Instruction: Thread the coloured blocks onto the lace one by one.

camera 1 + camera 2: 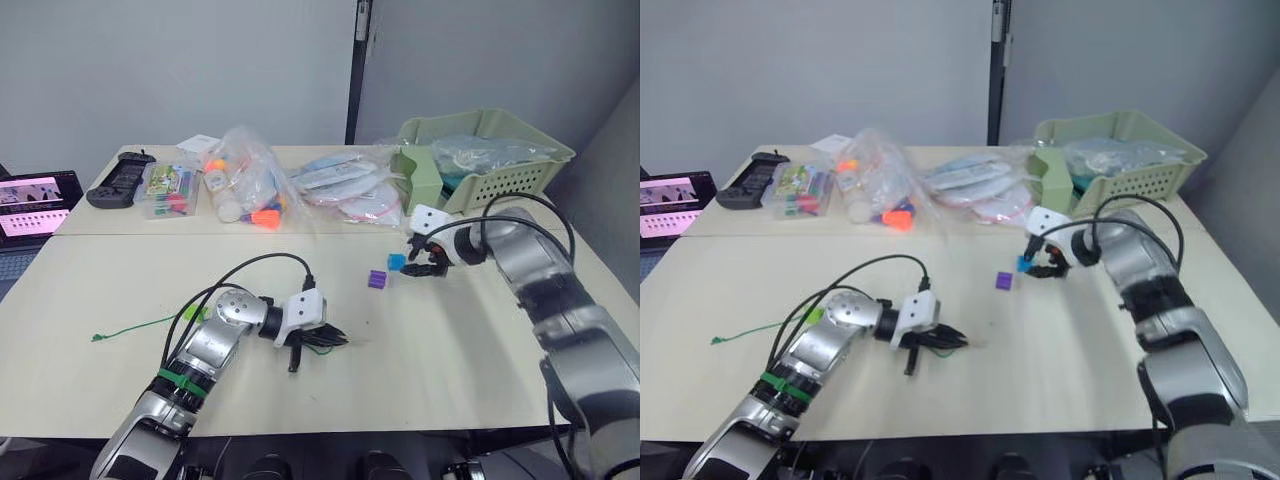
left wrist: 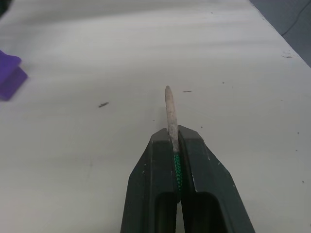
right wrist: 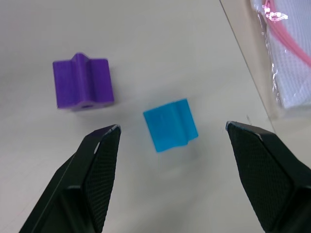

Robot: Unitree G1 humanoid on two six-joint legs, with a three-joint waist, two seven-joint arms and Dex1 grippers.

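Lace (image 1: pixel 130 328) lies on the tabletop (image 1: pixel 450 350), its pale tip (image 2: pixel 170 114) clamped in the left gripper (image 2: pixel 174 145), jaws together on it. Right gripper (image 3: pixel 172 133) hangs over the blue block (image 3: pixel 170 124), jaws wide apart to either side. Purple block (image 3: pixel 82 81) sits just beside the blue block, apart from it.

The green lace (image 1: pixel 135 327) trails across the table toward 9 o'clock, ending in a small knot; its pale stiff tip (image 2: pixel 170 111) sticks out straight, just above the tabletop. A blue block (image 3: pixel 170 124) sits flat, with a purple block (image 3: pixel 82 81) near it at 8 o'clock.
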